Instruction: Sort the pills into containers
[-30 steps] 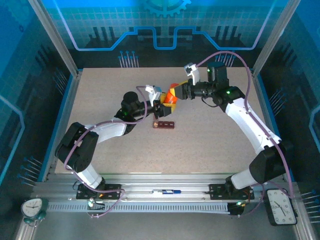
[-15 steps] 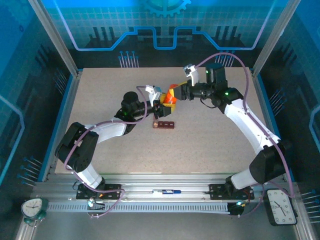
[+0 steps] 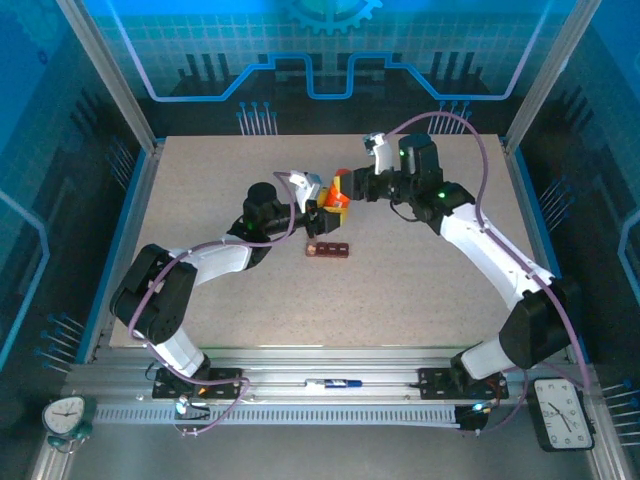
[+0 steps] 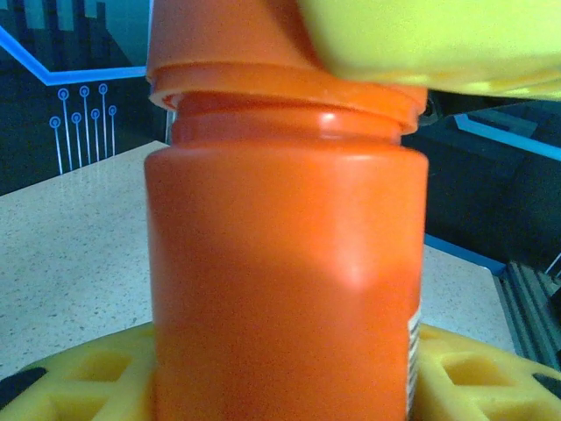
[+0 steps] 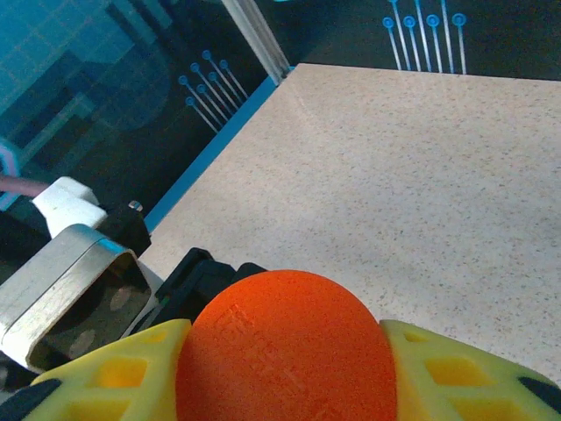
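Observation:
An orange pill bottle [image 3: 338, 207] is held upright above the table's middle, and my left gripper [image 3: 322, 207] is shut on its body [image 4: 280, 281], yellow fingers [image 4: 79, 377] on either side. My right gripper [image 3: 350, 187] comes in from the right and is shut on the bottle's orange cap [image 5: 285, 351], which sits slightly askew on the neck [image 4: 263, 66]. The containers [image 3: 328, 249], a short dark red-brown bar of little square compartments, lie on the table just in front of the bottle. The pills are hidden.
The speckled beige table [image 3: 420, 290] is ringed by a blue rim and metal frame posts [image 3: 110, 75]. My left gripper's black and silver body [image 5: 79, 289] sits to the left of the cap in the right wrist view.
My right wrist has swung a little to the left over the bottle, still gripping the cap. The left arm and the containers have stayed put.

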Robot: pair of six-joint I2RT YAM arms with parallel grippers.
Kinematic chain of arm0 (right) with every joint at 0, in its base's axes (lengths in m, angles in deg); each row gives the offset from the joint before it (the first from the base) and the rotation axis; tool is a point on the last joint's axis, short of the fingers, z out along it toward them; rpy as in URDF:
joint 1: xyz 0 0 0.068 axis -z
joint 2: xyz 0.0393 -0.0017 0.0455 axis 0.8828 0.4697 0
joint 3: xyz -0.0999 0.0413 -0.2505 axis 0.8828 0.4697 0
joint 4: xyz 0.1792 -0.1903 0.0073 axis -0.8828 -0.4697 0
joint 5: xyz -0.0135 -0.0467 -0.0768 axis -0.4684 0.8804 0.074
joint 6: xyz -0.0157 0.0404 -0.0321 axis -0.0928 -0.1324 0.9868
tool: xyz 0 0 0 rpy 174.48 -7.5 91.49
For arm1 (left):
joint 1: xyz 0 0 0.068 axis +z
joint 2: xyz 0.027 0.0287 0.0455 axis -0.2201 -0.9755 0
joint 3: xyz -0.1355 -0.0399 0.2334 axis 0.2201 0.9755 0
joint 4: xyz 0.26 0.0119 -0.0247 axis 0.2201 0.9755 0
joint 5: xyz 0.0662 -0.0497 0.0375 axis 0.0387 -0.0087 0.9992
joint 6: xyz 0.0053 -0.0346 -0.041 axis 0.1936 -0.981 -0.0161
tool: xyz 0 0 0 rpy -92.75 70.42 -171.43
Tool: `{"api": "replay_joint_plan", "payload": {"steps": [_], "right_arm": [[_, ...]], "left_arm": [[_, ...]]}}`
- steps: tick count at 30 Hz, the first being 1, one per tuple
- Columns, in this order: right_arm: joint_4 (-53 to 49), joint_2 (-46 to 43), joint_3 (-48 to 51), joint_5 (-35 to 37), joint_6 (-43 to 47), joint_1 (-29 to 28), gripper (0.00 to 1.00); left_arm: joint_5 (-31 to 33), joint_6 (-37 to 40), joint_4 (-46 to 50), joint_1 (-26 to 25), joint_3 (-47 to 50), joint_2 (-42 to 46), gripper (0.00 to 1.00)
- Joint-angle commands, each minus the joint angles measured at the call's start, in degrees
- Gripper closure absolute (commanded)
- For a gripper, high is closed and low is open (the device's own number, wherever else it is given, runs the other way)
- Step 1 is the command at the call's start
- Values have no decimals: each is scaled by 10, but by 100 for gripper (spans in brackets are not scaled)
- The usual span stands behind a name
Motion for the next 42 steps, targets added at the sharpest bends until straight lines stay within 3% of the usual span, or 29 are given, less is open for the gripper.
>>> {"api": "replay_joint_plan", "payload": {"steps": [1, 9, 21, 23, 35, 42], "right_arm": [[-76, 4, 30, 42, -48, -46, 77], [-49, -6, 54, 131, -117, -81, 74], [-109, 4, -28, 136, -100, -59, 58], [-113, 1, -42, 131, -98, -49, 54], [-132, -34, -76, 69, -40, -6, 9], [-96, -61, -54, -33, 31, 44, 5]], "left_arm": [[26, 23, -73, -3, -23, 18, 84], [49, 39, -68, -5, -23, 13, 84], [48, 44, -60, -4, -17, 4, 84], [49, 44, -60, -4, -16, 2, 84], [41, 38, -68, -4, -13, -1, 84], [24, 14, -85, -4, -11, 1, 84]]}}
